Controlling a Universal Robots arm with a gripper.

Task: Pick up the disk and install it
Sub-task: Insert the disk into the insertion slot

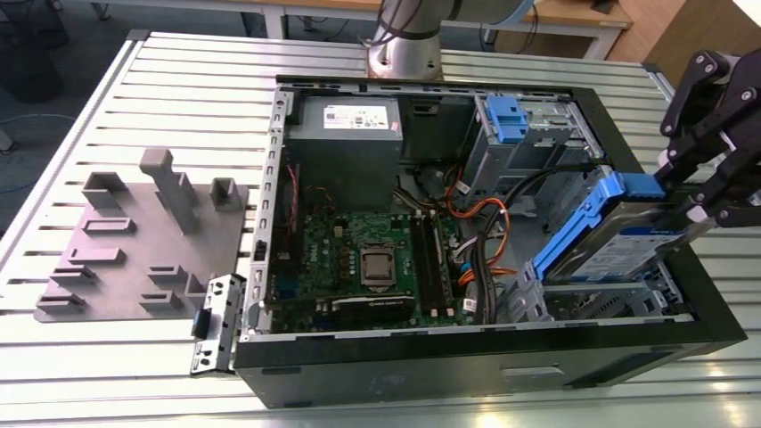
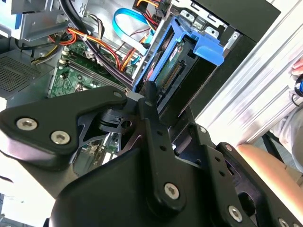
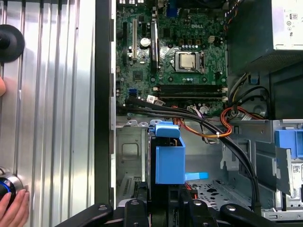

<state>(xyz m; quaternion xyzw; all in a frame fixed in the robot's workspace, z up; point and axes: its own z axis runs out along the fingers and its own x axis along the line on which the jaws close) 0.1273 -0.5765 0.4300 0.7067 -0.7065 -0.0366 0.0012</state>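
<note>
The disk is a silver drive with blue side rails. It hangs tilted over the drive bay in the computer case's corner, near and on the exterior view's right, with its lower end down inside the case. My gripper is shut on the disk's raised end. In the second wrist view the fingers clamp the disk at its connector edge. The first wrist view shows the disk's blue rail edge-on, just beyond the gripper, above the metal bay floor.
The open black case holds a green motherboard, a grey power supply, loose cables and a far drive cage with a blue clip. A grey fixture plate lies beside the case. A person's hand rests on the table.
</note>
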